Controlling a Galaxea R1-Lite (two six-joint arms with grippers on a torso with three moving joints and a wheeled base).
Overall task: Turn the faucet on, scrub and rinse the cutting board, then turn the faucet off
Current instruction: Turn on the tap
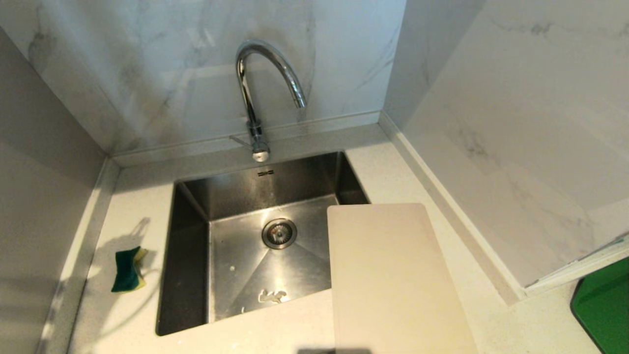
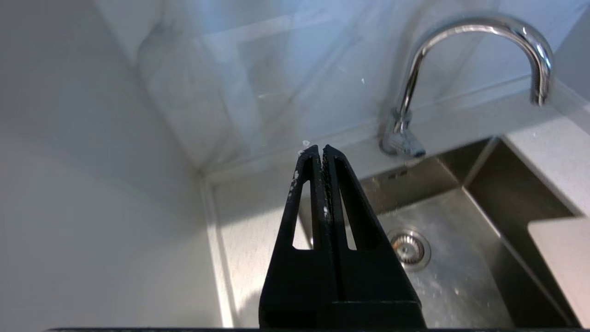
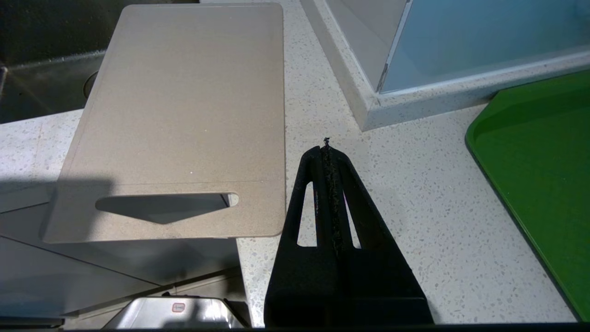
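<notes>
Cutting board (image 1: 393, 280) overhanging sink (image 1: 191, 275), sponge (image 1: 128, 269) opposite, faucet (image 1: 255, 93) behind; both jaws together.

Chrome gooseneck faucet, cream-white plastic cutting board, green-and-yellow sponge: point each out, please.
Chrome gooseneck faucet (image 1: 245, 93): head view, on the upright pipe.
Cream-white plastic cutting board (image 1: 388, 275): head view, middle of its flat face.
Green-and-yellow sponge (image 1: 127, 270): head view, on its green side.

A kitchen — steel sink (image 1: 196, 275), chrome faucet (image 1: 251, 113), marble-look walls (speckled countertop (image 1: 123, 206)).
</notes>
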